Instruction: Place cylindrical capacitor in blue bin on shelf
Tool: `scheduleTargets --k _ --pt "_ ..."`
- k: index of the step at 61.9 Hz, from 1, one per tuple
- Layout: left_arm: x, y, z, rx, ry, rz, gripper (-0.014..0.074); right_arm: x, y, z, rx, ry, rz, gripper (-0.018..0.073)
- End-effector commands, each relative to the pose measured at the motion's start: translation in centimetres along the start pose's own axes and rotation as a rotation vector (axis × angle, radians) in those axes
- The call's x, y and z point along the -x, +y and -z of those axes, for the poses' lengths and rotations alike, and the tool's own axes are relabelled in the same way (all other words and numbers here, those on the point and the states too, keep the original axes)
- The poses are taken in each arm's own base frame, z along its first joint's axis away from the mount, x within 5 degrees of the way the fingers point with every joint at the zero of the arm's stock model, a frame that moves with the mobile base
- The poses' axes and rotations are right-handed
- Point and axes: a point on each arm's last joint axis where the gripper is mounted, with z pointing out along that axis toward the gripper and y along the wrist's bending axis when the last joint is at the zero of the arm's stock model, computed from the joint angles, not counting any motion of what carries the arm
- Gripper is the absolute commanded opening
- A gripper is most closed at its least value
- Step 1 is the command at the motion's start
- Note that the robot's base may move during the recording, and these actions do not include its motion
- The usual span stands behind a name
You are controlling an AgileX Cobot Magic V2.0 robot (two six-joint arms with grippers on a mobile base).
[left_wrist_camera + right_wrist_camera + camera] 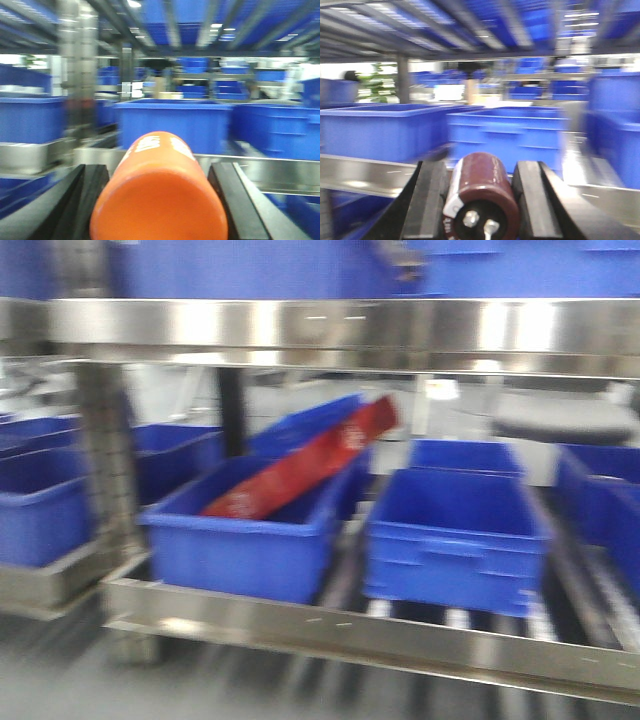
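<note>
Fingers (431,200) of the right gripper (479,172) clamp the cylindrical capacitor (485,192); the left gripper (157,170) holds an orange object (160,200); the steel shelf (350,325) carries blue bins (455,530).

Place: warehouse-style stockroom
Racking: polished steel shelf (330,325), rails at 12 and 6 o'clock
Storage: rows of identical blue bins (455,540), centre out to 3 and 9 o'clock

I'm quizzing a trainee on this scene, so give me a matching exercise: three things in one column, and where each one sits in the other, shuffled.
Things:
1. capacitor
2. orange cylinder
3. red packet

Places:
A. leaning in a blue bin
B. between the right fingers
C. between the left fingers

Pairs: 1-B, 2-C, 3-A.
</note>
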Motion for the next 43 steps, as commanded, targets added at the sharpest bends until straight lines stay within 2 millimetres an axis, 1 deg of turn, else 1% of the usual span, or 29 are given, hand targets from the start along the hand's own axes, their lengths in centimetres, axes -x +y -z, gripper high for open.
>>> scheduleTargets --k 1,43 --pt "0.37 -0.02 0.06 -0.002 -0.031 -0.006 -0.0111 0.27 -0.01 0.03 -0.002 -0.029 0.008 -0.0163" --pt "0.37 -0.02 0.06 -0.002 -0.031 -0.006 -0.0111 0.27 -0.01 0.03 -0.002 -0.029 0.008 -0.0163"
